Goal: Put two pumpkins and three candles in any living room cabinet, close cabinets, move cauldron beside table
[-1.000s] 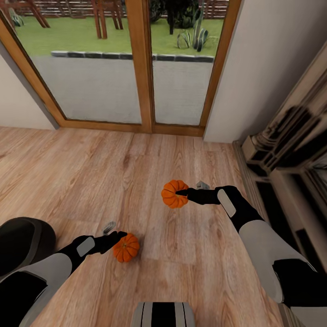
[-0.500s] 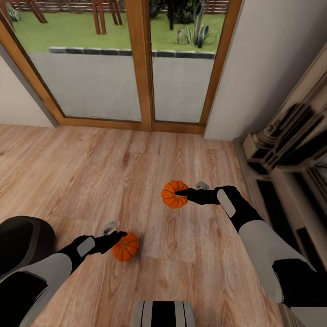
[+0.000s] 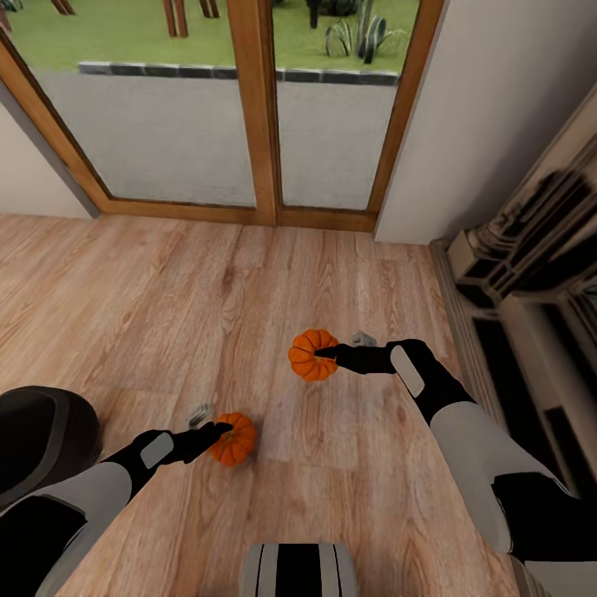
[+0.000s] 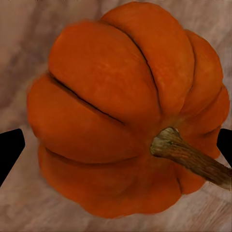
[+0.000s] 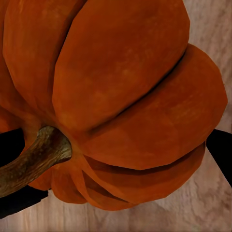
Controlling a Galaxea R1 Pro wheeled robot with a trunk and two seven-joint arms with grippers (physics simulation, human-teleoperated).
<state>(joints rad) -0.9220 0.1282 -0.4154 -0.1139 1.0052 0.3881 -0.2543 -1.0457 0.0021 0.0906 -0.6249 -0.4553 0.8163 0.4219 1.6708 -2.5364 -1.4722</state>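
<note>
Two orange ribbed pumpkins are in view. One pumpkin (image 3: 311, 356) (image 5: 121, 96) hangs above the wooden floor with my right gripper (image 3: 325, 352) shut on it. The other pumpkin (image 3: 235, 439) (image 4: 121, 111) appears to rest on the floor. My left gripper (image 3: 217, 431) stands open with its black fingertips (image 4: 10, 150) on either side of that pumpkin, very close to its skin. The black glossy cauldron (image 3: 37, 431) sits on the floor at the left edge, partly behind my left arm. The candles and the table are out of view.
A glass patio door with a wooden frame (image 3: 257, 124) fills the wall ahead. A low unit of dark panels and pale frames (image 3: 514, 282), likely the cabinet, runs along the right wall. Bare wooden floor (image 3: 166, 298) lies between me and the door.
The view has shifted forward and down. The floor pumpkin now sits closer between my left fingers. The right pumpkin has stayed in the right gripper.
</note>
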